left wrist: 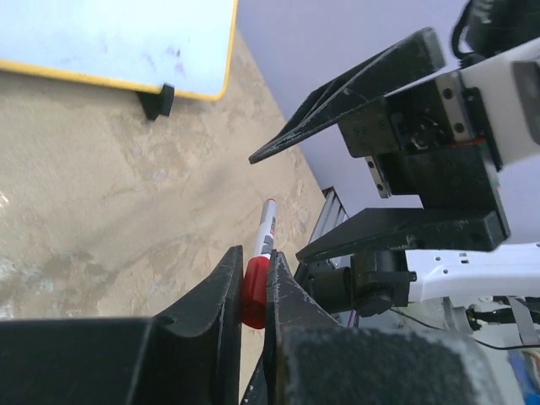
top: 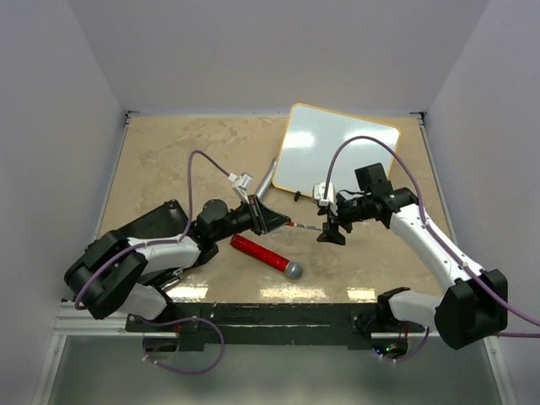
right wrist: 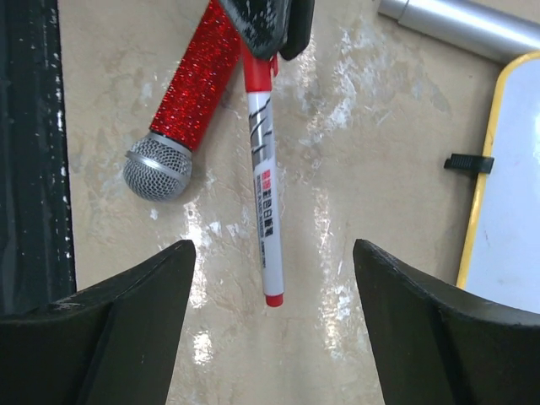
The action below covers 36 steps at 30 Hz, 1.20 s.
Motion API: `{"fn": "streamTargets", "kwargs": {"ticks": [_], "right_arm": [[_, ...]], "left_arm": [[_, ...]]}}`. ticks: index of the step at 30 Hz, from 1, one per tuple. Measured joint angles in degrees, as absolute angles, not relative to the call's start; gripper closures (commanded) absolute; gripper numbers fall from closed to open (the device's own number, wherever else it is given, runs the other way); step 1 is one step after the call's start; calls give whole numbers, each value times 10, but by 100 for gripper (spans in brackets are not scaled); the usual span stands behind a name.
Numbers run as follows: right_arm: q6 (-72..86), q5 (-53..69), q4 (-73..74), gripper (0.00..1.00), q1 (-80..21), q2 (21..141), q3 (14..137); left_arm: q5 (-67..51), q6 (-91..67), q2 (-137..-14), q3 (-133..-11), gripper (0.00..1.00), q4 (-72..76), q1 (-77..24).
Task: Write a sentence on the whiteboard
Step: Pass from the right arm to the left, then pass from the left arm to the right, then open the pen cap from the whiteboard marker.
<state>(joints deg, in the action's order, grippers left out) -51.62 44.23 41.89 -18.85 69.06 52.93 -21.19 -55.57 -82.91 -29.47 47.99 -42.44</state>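
From where I stand, a black box point(top: 156, 221) lies at nine o'clock on the table point(top: 169, 160), partly under the left arm. The left gripper point(left wrist: 254, 270) sits near the table's middle, narrowed down and clamped on the red cap point(right wrist: 257, 74) of a pen point(right wrist: 262, 186). The barrel sticks out toward three o'clock, clear of the table as far as I can tell. Just at six o'clock of that grip lies a glittery red mic point(top: 263, 254), and a silver tube point(top: 265, 180) rests at twelve o'clock of it.

The right gripper point(right wrist: 272, 253) hangs over the barrel's free end with its jaws wide and holding nothing, one finger on either side of the pen and neither touching it. The board point(top: 337, 150) stands at one o'clock on the table, well apart from the pen. I see no sentence on it, only faint smudges.

To my eye the step is getting the cap off. The right jaws should come down square across the white barrel, near its middle rather than at the red tail, and close firmly. Then they should pull straight along the pen's axis toward three o'clock while the left holds fast. Any sideways twist could lever the pen out of the narrow hold on the cap
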Motion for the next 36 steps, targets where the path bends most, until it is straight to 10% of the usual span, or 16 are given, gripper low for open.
{"fn": "streamTargets", "kwargs": {"ticks": [12,18,22,36], "right_arm": [[-586,542,493,40,-192,765,571],[-601,566,517,65,-198,784,582],[-607,577,526,100,-199,785,590],[-626,542,498,100,-198,768,584]], "left_arm": [[-246,-481,-785,-232,100,631,-413],[-259,-472,-794,-232,100,655,-413],[-270,-468,-802,-233,100,656,-413],[-340,-465,-728,-171,100,701,-261]]}}
